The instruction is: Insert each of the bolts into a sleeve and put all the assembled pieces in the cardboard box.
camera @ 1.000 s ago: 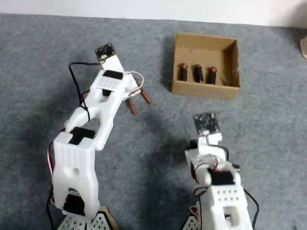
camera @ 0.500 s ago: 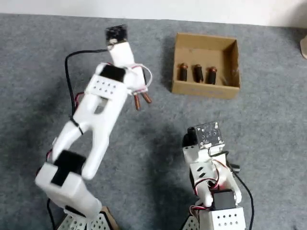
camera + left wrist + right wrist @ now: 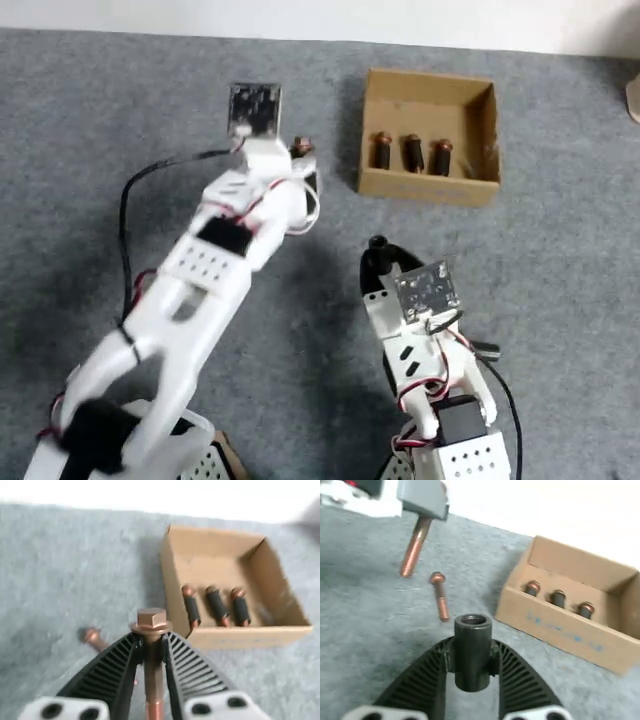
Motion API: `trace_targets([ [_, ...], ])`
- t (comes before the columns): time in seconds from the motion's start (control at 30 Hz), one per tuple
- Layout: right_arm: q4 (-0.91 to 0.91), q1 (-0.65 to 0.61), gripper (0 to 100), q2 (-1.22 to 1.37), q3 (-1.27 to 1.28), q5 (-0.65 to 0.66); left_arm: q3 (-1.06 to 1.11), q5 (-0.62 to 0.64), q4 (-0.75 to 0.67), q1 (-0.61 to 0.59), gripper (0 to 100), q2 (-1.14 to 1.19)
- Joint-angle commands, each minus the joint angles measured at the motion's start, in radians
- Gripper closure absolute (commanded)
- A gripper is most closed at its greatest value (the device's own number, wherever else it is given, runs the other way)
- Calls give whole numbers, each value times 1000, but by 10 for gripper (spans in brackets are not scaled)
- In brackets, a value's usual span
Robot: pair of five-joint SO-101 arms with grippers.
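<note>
With my left gripper (image 3: 152, 645) clamped on a bolt (image 3: 151, 621) just beside the cardboard box (image 3: 425, 186) and my right gripper (image 3: 472, 649) clamped on a sleeve (image 3: 472, 628) near the box's front, I judged insertion came next, needing tip aligned with bore.

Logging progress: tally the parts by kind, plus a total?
Bolts: 2, one in the left hand, one loose
Sleeves: 2, one in the right hand, one loose
Assembled pieces: 3
Box: 1, holding those 3
Total: 8
</note>
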Motion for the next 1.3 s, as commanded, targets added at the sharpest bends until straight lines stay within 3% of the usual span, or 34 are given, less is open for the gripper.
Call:
trace_targets([
  [0.0, -30, -45, 994, -19, 119, -5, 58, -3, -101, 13, 995, -168],
  [0.27, -30, -47, 994, -19, 119, -5, 142, 150, -98, 97, 995, -464],
  [0.43, -30, -47, 994, -19, 119, -5, 216, 230, -98, 160, 995, -527],
  [0.7, -30, -48, 994, -19, 119, -5, 275, 236, -123, 268, 995, -521],
  [1.0, -30, -48, 994, -19, 119, -5, 458, 236, -427, 271, 995, -519],
  [1.27, -30, -50, 994, -21, 119, -5, 466, 233, -437, 266, 994, -519],
])
